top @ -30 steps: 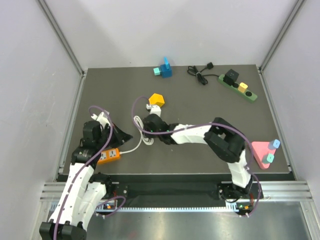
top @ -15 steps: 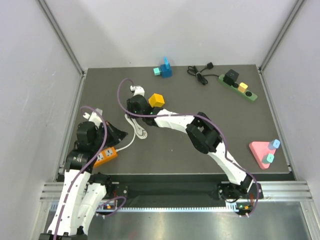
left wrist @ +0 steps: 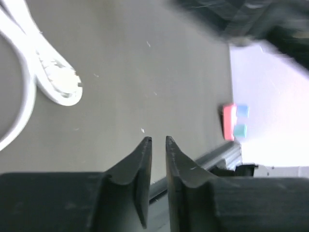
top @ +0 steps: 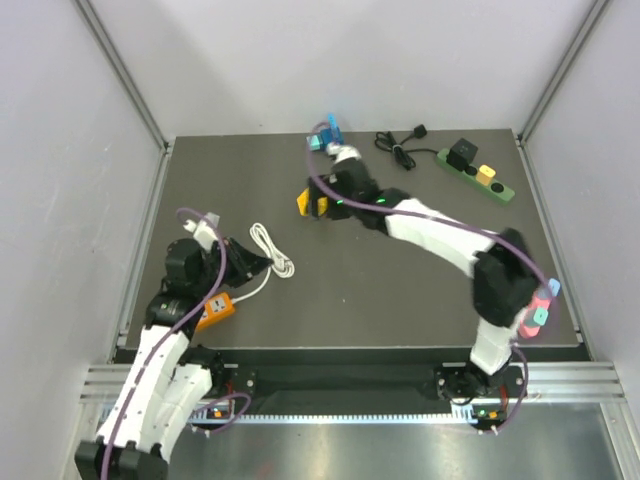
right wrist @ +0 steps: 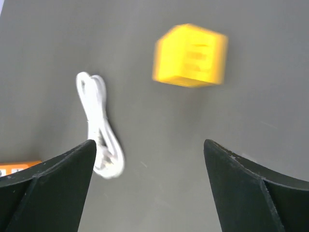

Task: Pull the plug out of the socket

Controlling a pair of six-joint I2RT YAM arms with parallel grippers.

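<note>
The right jaws have swung off the white cable (top: 272, 248) toward the back of the bench (top: 400, 290) and gape wide, empty, above the yellow block (right wrist: 190, 55). The green socket (top: 478, 177), black plug (top: 461, 155) seated, lies well to their right, untouched. The left jaws are nearly closed, empty.

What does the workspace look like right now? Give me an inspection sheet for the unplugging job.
Surface: dark mat, flat.
Job's things: green socket at far right, black plug and yellow plug seated in it.
Clutter: yellow cube, blue block, orange strip, pink toy.
Grippers: right gripper open near the cube, far from the socket; left gripper almost shut, empty.
Cables: white cable and black cable, both coiled.
Surroundings: white walls, metal frame.
</note>
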